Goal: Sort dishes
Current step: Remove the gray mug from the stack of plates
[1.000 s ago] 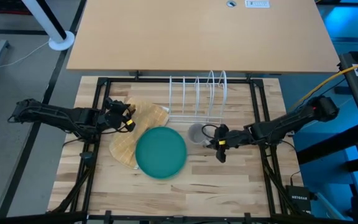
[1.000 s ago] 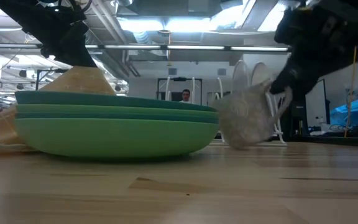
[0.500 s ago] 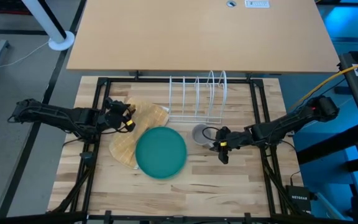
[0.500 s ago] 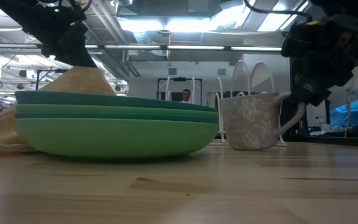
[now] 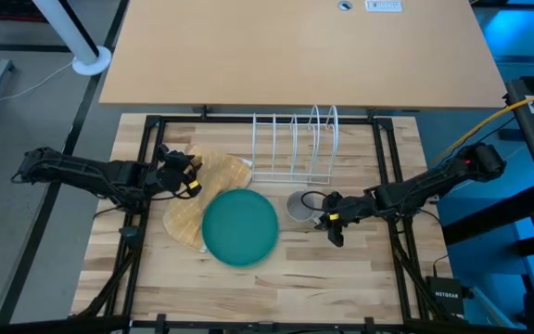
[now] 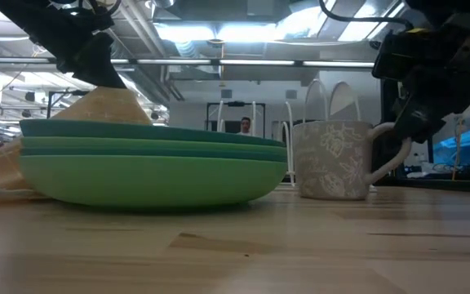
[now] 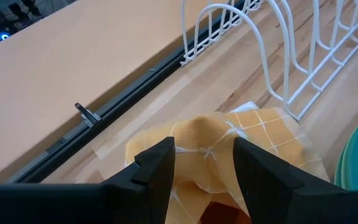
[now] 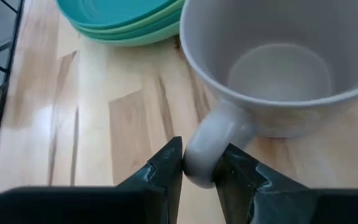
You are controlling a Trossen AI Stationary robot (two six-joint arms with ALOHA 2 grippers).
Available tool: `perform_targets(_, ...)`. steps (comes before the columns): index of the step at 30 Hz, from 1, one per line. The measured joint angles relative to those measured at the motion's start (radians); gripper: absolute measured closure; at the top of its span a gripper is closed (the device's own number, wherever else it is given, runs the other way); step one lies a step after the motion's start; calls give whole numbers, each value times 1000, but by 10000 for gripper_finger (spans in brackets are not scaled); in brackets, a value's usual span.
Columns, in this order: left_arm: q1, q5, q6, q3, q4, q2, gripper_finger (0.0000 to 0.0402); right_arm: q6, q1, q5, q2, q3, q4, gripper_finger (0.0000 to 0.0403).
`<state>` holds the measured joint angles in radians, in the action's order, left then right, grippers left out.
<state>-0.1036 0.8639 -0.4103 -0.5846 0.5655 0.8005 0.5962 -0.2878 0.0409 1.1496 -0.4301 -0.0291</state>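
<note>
A stack of teal and light-green plates [image 5: 239, 227] sits on the table, its left part resting on a tan waffle cloth [image 5: 207, 181]. The stack also shows in the low view [image 6: 149, 163]. A grey mug [image 5: 300, 204] stands upright just right of the plates, in front of the white wire rack [image 5: 295, 144]. My left gripper [image 5: 190, 174] is part open at the cloth at the plates' far left. My right gripper [image 5: 327, 215] is shut on the mug's handle, on the mug's right. My left gripper holds its two fingers apart at a raised fold of the cloth [image 7: 201, 140], coming from the table's left and slanting down. The fold stands up as a peak [image 6: 108, 102]. The rest of the cloth lies on the table, partly under the plates. My right gripper pinches the mug's handle [image 8: 207, 152] between its two fingers, at the loop's outer bend. The fingers come from the table's right, slanting down. The mug [image 6: 330, 159] stands upright with its base on the table.
The wire rack [image 7: 278, 50] stands along the far side, close behind the mug and cloth. A black frame rail [image 5: 392, 232] runs along the table's right side under my right arm. Bare wood lies in front of the plates toward the near edge.
My right gripper has moved slightly toward the table's right and near edges, and down, with the mug. The mug was tilted and lifted; now it stands upright on the table. My left gripper and the cloth have kept still.
</note>
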Motion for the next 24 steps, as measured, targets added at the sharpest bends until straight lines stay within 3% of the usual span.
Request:
perform_targets(7,0,0,104,0,0,0,247,4,0,-20,0,0,-1,309)
perform_targets(14,0,2,182,0,0,0,247,59,0,-35,0,0,-4,275)
perform_targets(24,0,97,273,0,-7,-32,247,87,0,-88,0,0,-4,262)
